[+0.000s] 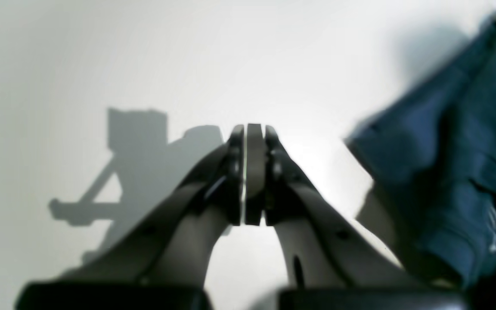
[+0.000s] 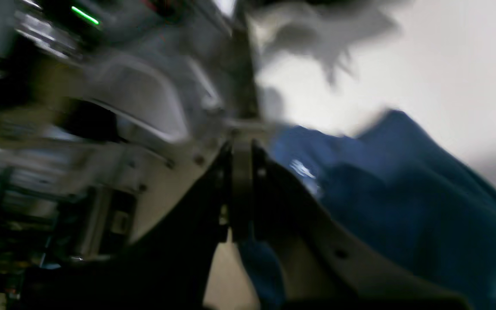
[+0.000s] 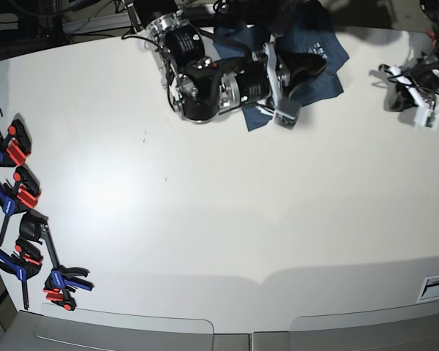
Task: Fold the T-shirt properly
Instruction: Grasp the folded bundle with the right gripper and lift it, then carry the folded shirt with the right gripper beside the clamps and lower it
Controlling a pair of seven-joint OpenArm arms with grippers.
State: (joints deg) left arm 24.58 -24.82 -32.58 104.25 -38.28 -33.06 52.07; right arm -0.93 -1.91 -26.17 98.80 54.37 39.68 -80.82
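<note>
We see T-shirt [image 3: 318, 44] bunched at desk [image 3: 205, 219] far edge, long axis along that edge. Left fingers [image 1: 254, 133] pressed together, empty, beside shirt. Right fingers [image 2: 241, 148] closed over shirt; grip on cloth unclear.

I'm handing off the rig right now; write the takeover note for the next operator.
Left end effector: shut, empty, over bare table beside the shirt.
Right end effector: shut, over the T-shirt; too blurred to tell whether it holds cloth.
T-shirt: bunched at the table's far edge, partly under the right arm.
Done: no neat fold visible.
Left: spread it flat, then fold.
</note>
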